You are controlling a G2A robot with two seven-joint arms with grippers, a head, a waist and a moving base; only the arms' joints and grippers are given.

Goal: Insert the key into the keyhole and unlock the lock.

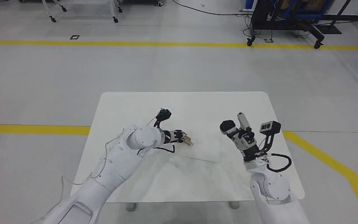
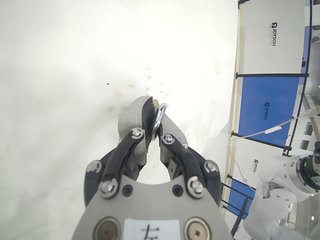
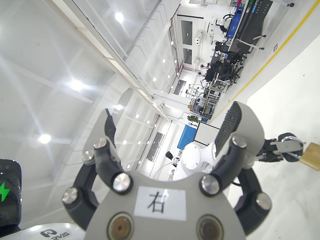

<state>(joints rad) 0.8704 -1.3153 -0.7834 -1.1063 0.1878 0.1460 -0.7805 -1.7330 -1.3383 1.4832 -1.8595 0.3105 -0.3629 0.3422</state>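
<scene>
A brass padlock (image 1: 187, 140) with a silver shackle is held just above the white table (image 1: 224, 106), near its middle. My left gripper (image 1: 180, 136) is shut on the shackle. In the left wrist view the shackle (image 2: 158, 119) sits pinched between the pads of the left gripper (image 2: 157, 112), with a sliver of brass at the tips. The right wrist view shows the padlock (image 3: 310, 156) hanging from the far left gripper (image 3: 287, 147). My right gripper (image 1: 234, 124) is raised over the table's right side, tilted upward. The right gripper (image 3: 172, 113) is open with nothing between its fingers.
The table's cloth cover has a crease (image 1: 207, 159) in front of the padlock. Yellow floor lines (image 1: 168, 42) run behind and beside the table. Trolleys and a black rack (image 1: 291, 22) stand far back on the floor.
</scene>
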